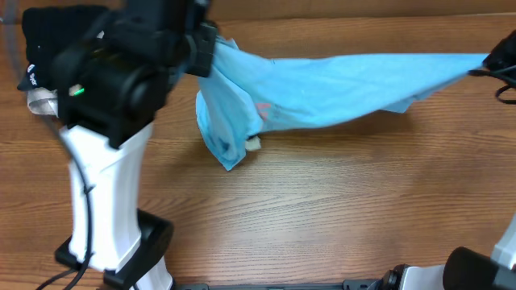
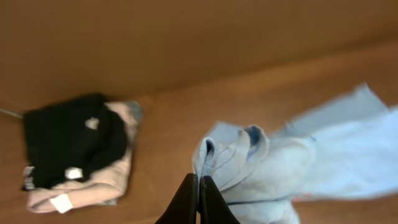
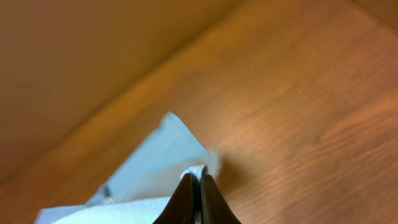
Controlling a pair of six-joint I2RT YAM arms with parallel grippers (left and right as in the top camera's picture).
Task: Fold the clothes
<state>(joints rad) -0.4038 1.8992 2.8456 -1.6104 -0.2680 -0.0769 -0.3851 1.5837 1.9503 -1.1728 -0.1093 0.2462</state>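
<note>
The T-shirt (image 1: 347, 84) is held off the surface (image 1: 322, 217) at both ends and is stretched as a sagging band between the two arms. The left fingers (image 1: 205, 50) are closed on a bunched edge of the cloth. In the left wrist view the folds are seen gathered right at the tips. The right fingers (image 3: 199, 182) are closed on a thin corner, which is seen pinched between them in the right wrist view.

The long axis of the T-shirt runs left to right across the far half of the surface, from one set of fingers to the other. The cloth is not shared evenly. Most of it hangs in a loose bundle just below the left fingers, and its lowest fold appears to touch the surface. Toward the right fingers only a narrow, taut strip is carried.

The next step is judged to be spreading the T-shirt flat, with the open near part of the surface as the place for it. The bundle lies nearer the left arm, so its release would have to be managed from that side.

A black garment (image 2: 68, 137) on a beige garment (image 2: 118, 177) lies well apart, beyond the left arm.
</note>
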